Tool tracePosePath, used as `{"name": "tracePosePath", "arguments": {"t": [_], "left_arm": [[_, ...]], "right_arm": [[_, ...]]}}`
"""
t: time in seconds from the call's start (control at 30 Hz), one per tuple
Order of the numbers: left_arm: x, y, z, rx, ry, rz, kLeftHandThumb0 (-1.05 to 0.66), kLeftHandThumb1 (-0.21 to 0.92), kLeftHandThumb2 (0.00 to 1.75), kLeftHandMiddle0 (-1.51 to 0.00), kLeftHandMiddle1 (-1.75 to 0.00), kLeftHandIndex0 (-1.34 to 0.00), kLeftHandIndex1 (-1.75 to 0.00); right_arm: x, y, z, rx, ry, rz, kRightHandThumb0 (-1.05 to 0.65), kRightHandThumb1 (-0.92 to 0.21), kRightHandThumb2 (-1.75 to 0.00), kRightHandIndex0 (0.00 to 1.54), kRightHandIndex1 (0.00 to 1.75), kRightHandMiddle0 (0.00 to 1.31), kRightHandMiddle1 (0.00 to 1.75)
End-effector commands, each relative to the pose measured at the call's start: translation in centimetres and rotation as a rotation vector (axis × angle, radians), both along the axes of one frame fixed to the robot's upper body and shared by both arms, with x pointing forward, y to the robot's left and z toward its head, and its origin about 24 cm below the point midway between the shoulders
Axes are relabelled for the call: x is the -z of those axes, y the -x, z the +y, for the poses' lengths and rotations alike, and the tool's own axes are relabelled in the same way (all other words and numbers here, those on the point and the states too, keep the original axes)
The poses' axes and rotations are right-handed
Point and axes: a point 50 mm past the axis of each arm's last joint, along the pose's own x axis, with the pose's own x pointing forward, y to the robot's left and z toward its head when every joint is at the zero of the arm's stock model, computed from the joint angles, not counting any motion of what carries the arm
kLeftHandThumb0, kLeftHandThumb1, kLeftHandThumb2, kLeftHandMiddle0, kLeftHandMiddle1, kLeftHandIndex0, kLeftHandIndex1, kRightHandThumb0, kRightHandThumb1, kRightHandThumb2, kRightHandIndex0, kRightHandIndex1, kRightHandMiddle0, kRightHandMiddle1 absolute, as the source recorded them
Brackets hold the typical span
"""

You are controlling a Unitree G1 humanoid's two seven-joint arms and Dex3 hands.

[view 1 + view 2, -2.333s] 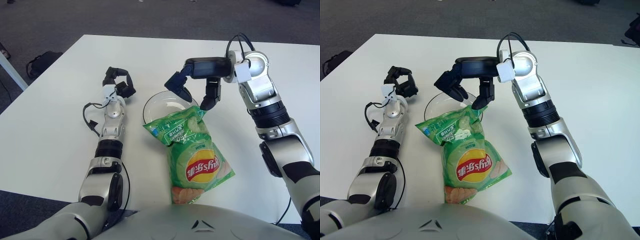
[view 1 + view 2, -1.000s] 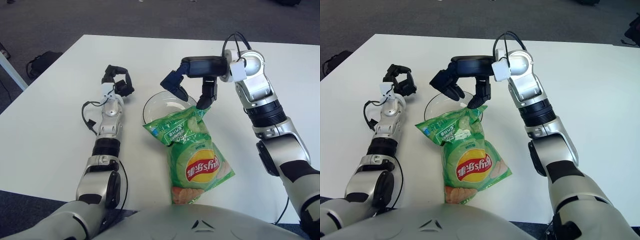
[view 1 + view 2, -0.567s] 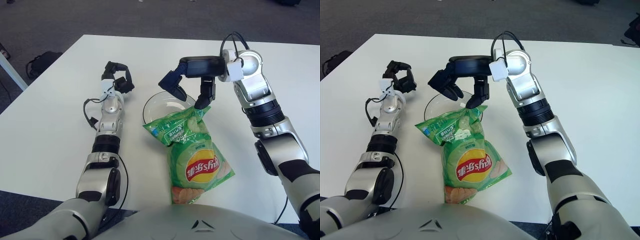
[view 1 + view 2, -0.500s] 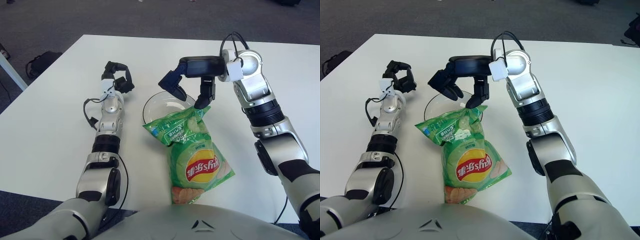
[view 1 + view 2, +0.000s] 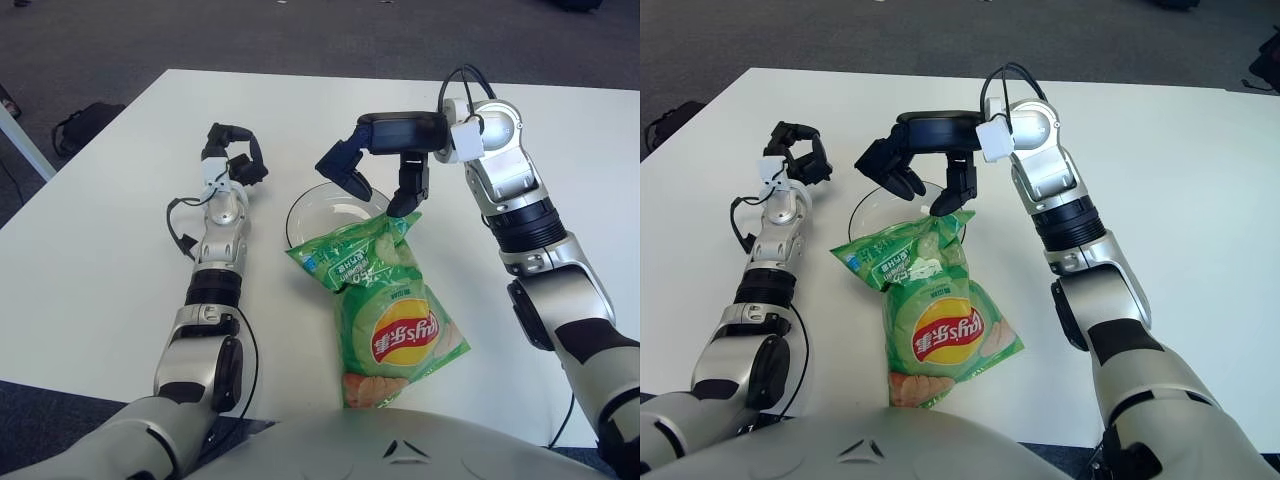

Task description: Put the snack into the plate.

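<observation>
- The green chip bag [image 5: 385,300] lies flat on the white table [image 5: 90,250], its top edge overlapping the near rim of the clear glass plate [image 5: 312,207]; most of the bag stretches toward 6 o'clock from the plate, off it.
- The right hand [image 5: 375,180] hovers over the plate, at 12 o'clock from the bag's top corner. Its fingers are nearly closed and hold nothing; one dark fingertip [image 5: 398,206] points down just above, perhaps touching, the bag's upper edge — I cannot tell which.
- The left hand [image 5: 232,162] shows at 9 o'clock from the plate, well apart from it, fingers curled together around nothing.
- Judged progress: the snack is not yet in the plate. Only its edge reaches over the rim, so the bag must yet be grasped, lifted and set in the plate.
</observation>
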Motion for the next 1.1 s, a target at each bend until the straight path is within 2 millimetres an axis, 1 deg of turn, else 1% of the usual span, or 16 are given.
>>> {"name": "tracePosePath", "arguments": {"t": [0.0,0.6,1.07], "left_arm": [[-0.72,-0.31,-0.03,0.011,0.007,-0.024,-0.44,0.46,1.14,-1.27,-1.75,-0.50,-1.75],[-0.60,-0.26,0.22,0.036,-0.029,-0.005,-0.42,0.51,1.07,-1.24,-1.75,-0.46,-1.75],[-0.43,-0.23,0.22,0.035,-0.017,-0.003,-0.42,0.52,1.06,-1.23,-1.75,-0.46,-1.75]], "right_arm": [[-0.31,-0.03,0.28,0.000,0.003,-0.017,0.00,-0.01,-1.54,0.90,1.38,0.72,1.75],[-0.26,0.02,0.43,-0.001,0.003,-0.018,0.00,-0.01,-1.54,0.90,1.38,0.72,1.75],[-0.18,0.04,0.36,0.000,0.003,-0.018,0.00,-0.01,-1.54,0.90,1.38,0.72,1.75]]}}
